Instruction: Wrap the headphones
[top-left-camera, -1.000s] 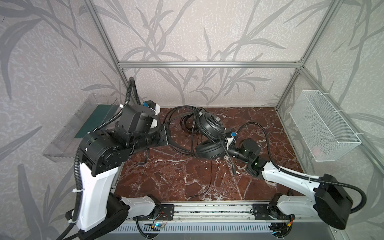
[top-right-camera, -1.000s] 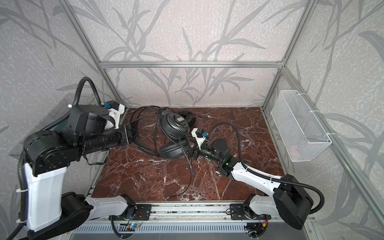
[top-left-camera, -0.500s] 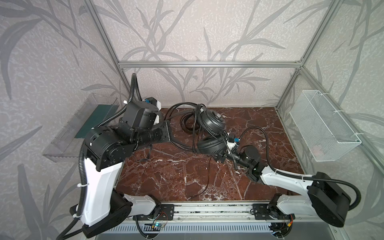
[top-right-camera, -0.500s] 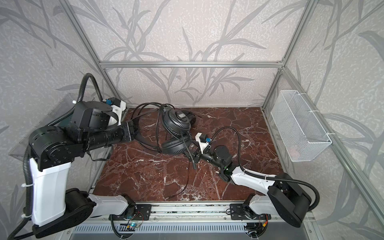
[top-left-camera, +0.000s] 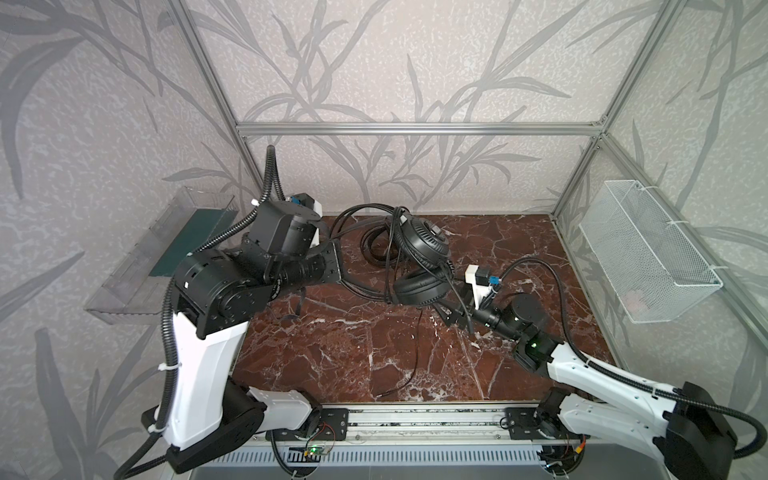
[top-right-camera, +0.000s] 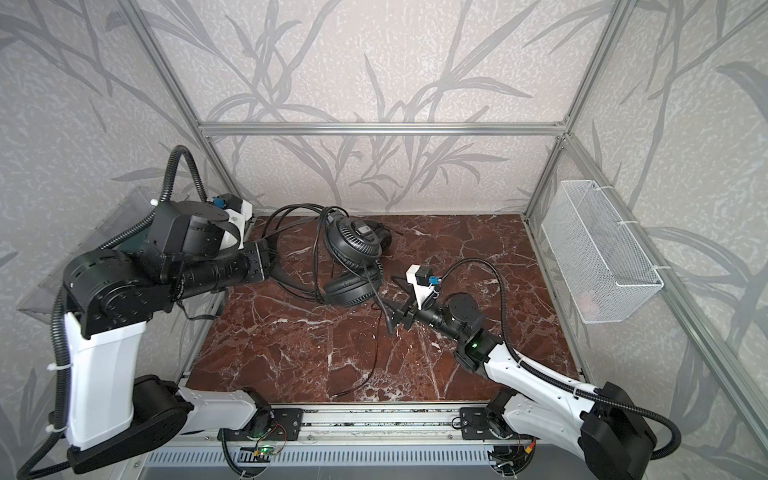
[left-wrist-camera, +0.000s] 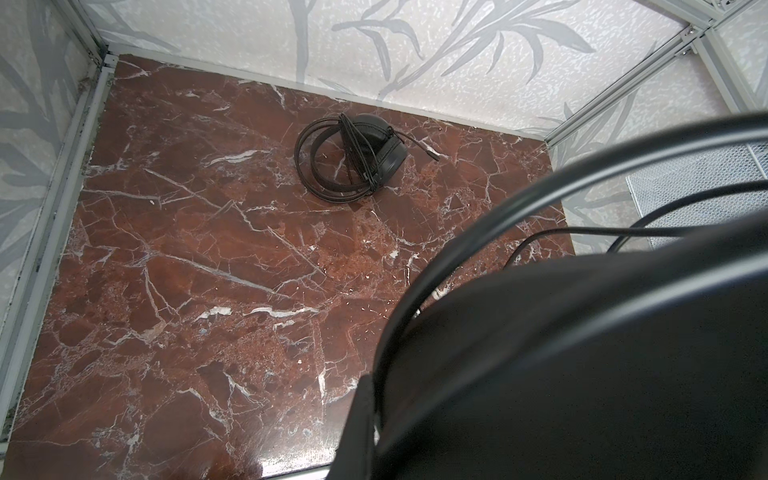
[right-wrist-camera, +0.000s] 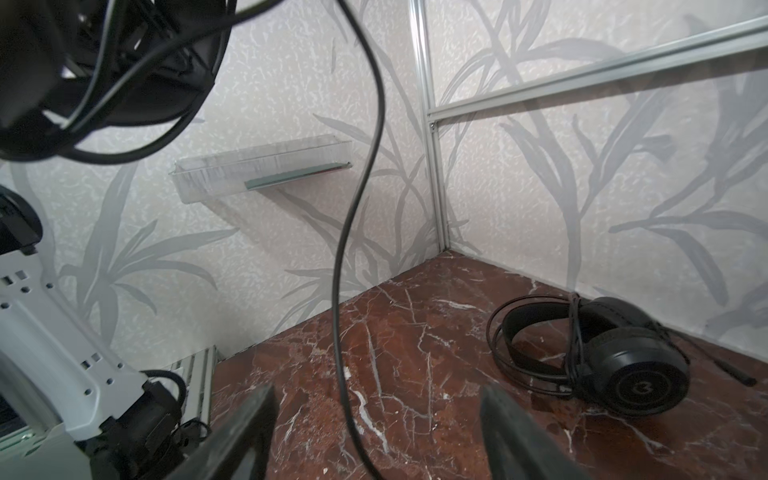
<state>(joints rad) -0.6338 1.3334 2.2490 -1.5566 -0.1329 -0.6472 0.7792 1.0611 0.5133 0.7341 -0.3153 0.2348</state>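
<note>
One of the headphones (top-left-camera: 419, 266) hangs above the marble table, its earcups stacked, with cable loops round the headband. My left gripper (top-left-camera: 337, 266) is shut on that headband; in the left wrist view the held headphones (left-wrist-camera: 582, 374) fill the near side. Its thin cable (top-left-camera: 417, 353) drops to the table and passes between the spread fingers (right-wrist-camera: 249, 415) of my open right gripper (right-wrist-camera: 376, 415), which sits low just beside the lower earcup (top-right-camera: 349, 289) without touching it. The second headphones (left-wrist-camera: 353, 158) lie flat near the back wall, cable wound round them.
A white wire basket (top-left-camera: 648, 257) hangs on the right wall. A clear tray with a green mat (top-left-camera: 166, 249) is fixed to the left wall. The cable's loose end (top-left-camera: 384, 392) lies near the front rail (top-left-camera: 415, 411).
The left arm has shifted a little while holding the headband, and the hanging earcups moved slightly with it. The right gripper drew back a little from the earcup and stayed open around the cable.
</note>
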